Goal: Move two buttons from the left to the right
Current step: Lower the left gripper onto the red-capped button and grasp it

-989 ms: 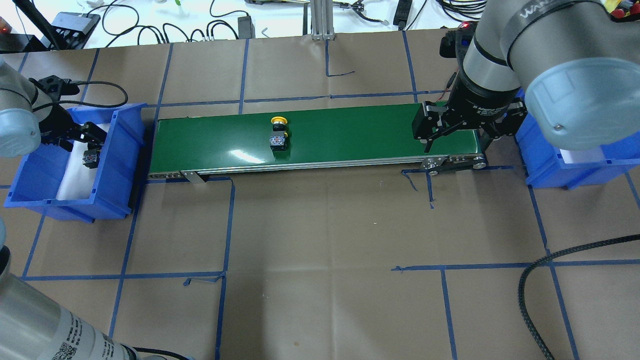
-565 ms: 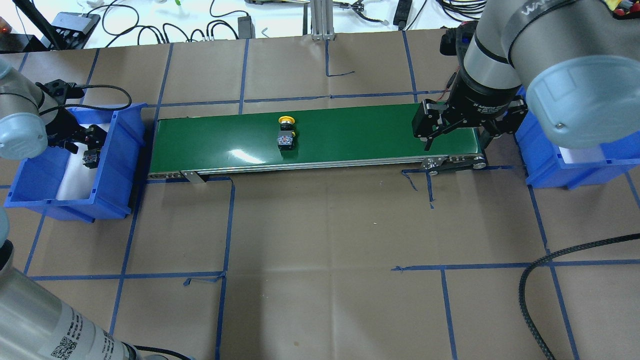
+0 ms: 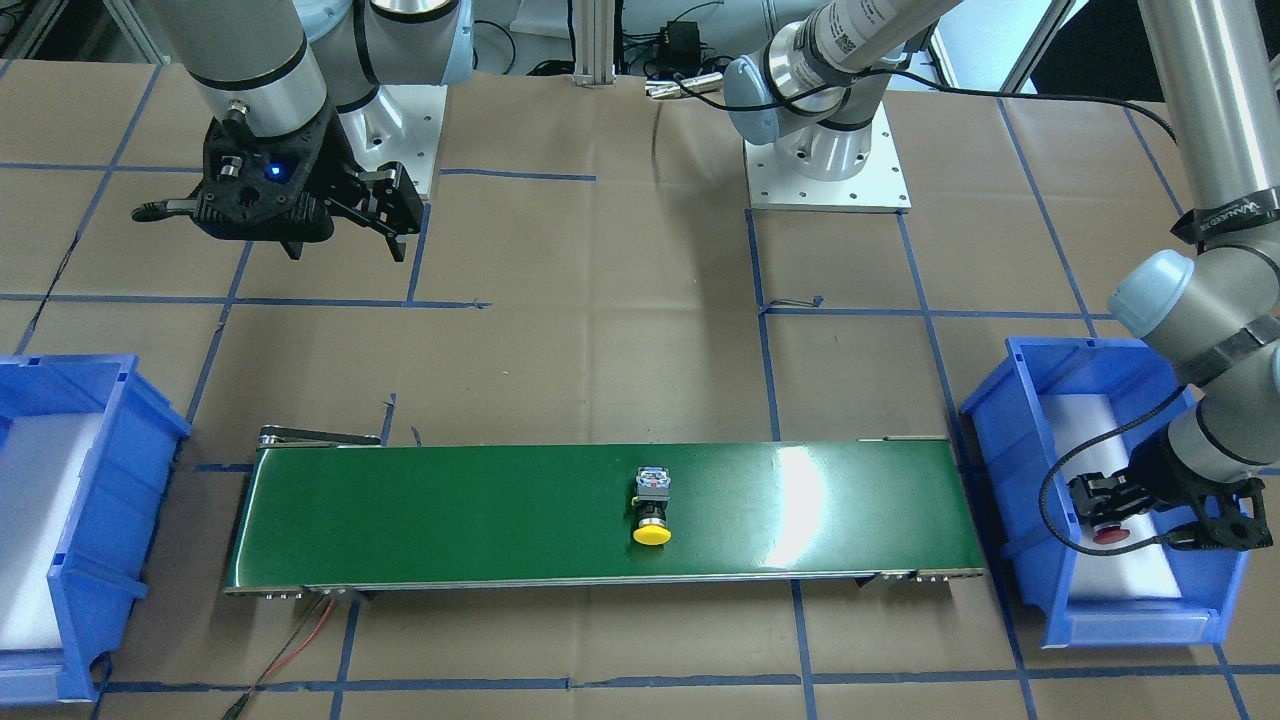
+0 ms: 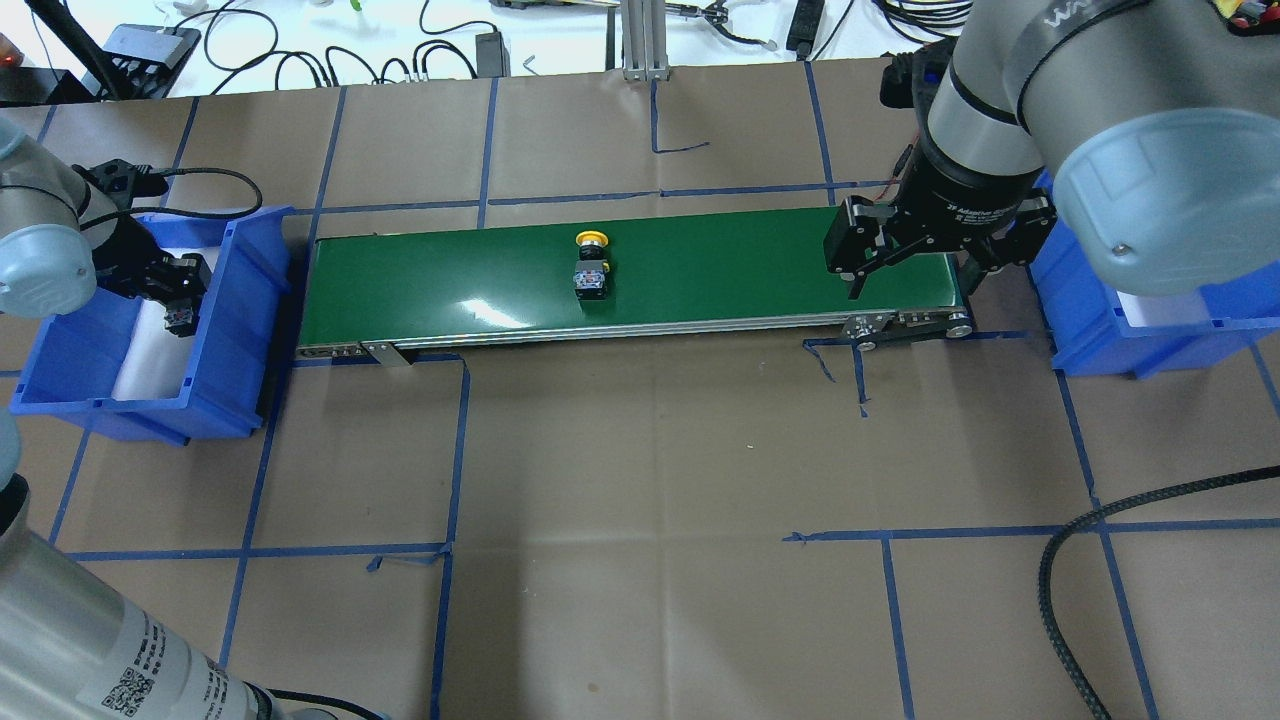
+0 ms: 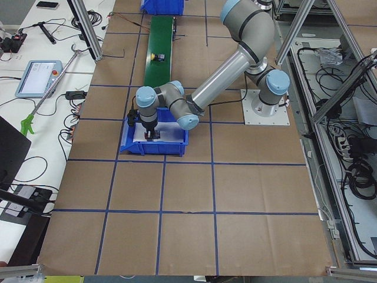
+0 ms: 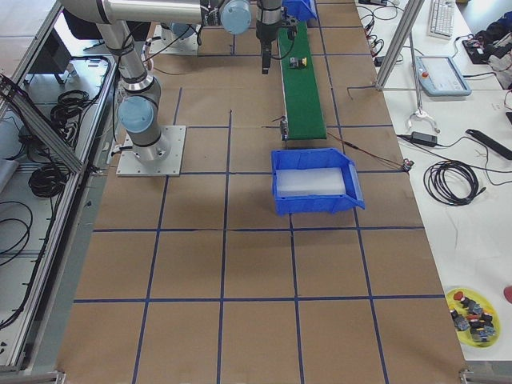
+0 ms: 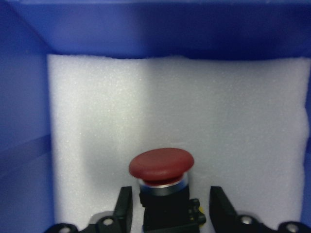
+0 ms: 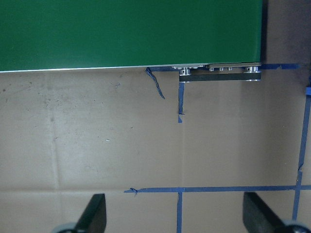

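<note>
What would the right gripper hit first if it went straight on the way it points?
Probably the paper-covered table, near a blue tape line, just short of the green belt. The right gripper hangs high, so the spot is uncertain.

Overhead and front-facing cameras look steeply down from opposite sides, sharing the green belt; wrist cameras (close range) look out past their own fingertips
</note>
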